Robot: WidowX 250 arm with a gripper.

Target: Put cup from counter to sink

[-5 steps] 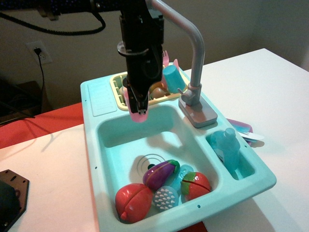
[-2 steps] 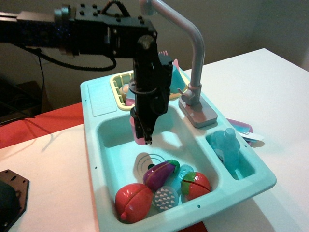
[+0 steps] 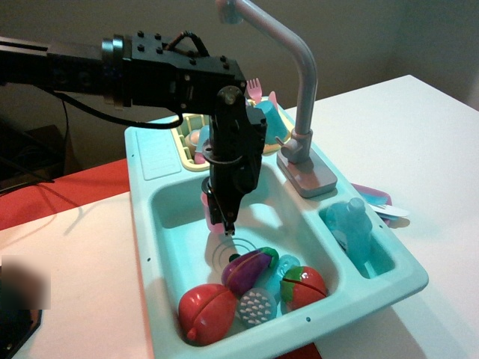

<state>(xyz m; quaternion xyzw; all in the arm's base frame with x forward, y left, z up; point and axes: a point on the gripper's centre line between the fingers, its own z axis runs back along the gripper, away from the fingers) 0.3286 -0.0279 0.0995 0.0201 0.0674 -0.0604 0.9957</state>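
My gripper (image 3: 223, 219) reaches straight down into the sink (image 3: 174, 209), a large teal basin with drain rings. It is shut on the cup (image 3: 208, 212), a small translucent pink tumbler that shows just left of the fingers, low over the basin floor near the drain rings (image 3: 228, 253). I cannot tell whether the cup touches the floor. The counter (image 3: 159, 151), a ribbed teal ledge at the unit's back left, has nothing on it.
Toy food lies at the basin's front: a purple eggplant (image 3: 251, 268), a red fruit (image 3: 206, 313), a strawberry (image 3: 303, 286) and a brush (image 3: 257, 305). The grey faucet (image 3: 303, 90) arches overhead. A yellow dish rack (image 3: 188, 153) holds a light-blue cup (image 3: 269, 120). A blue bottle (image 3: 352, 226) fills the side compartment.
The gripper has come down with the pink cup from above the basin's back edge to low inside the basin, near the drain rings.
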